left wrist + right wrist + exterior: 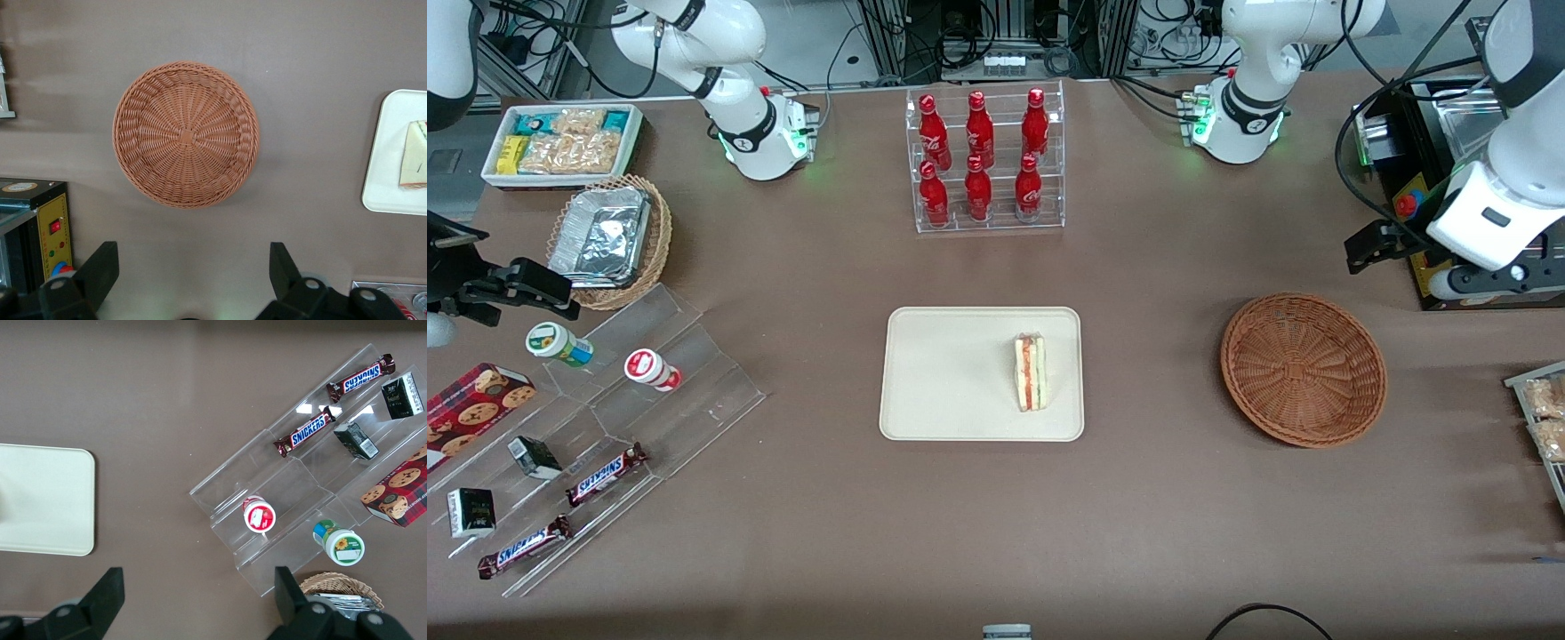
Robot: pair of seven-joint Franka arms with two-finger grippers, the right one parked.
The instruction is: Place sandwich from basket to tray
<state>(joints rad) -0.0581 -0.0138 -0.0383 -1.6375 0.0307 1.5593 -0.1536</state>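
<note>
Already the sandwich (1031, 372) lay on the tray (925, 400), near the tray's edge toward the working arm's end of the table (1138, 533), filling edge up. The basket (1303, 369) sat by itself on the table, apart from the tray, with nothing in it. The gripper (193, 280) hung above the table just beside the basket, farther from the front camera than it, its fingers (100, 270) spread wide and holding nothing.
</note>
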